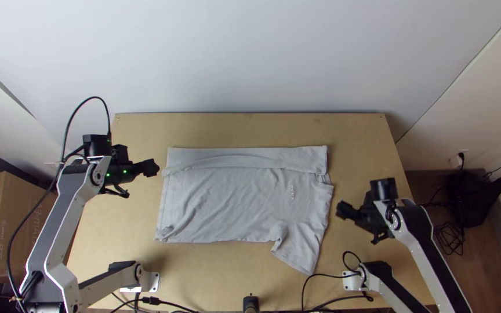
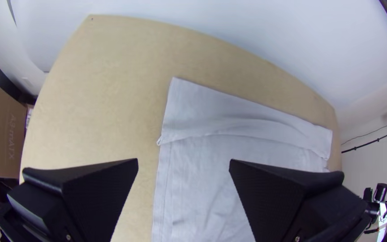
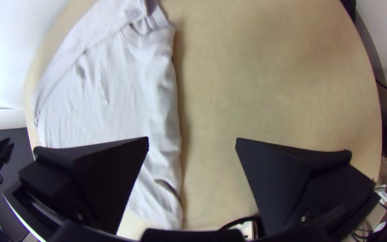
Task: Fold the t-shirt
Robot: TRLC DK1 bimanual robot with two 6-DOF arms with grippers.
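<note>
You are looking at your t-shirt (image 1: 233, 203) lying on the table (image 1: 360, 145), its far side folded over in a long band, one sleeve (image 1: 300, 250) sticking out nearer you. Your left gripper (image 1: 153, 168) is waiting released beside its left end; your right gripper (image 1: 342, 210), also released, is moving near its right end.

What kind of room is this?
Probably a robotics workspace: two silver-grey and black robot arms, a light wooden table with a grey cotton-looking t-shirt, and loose black cables.
</note>
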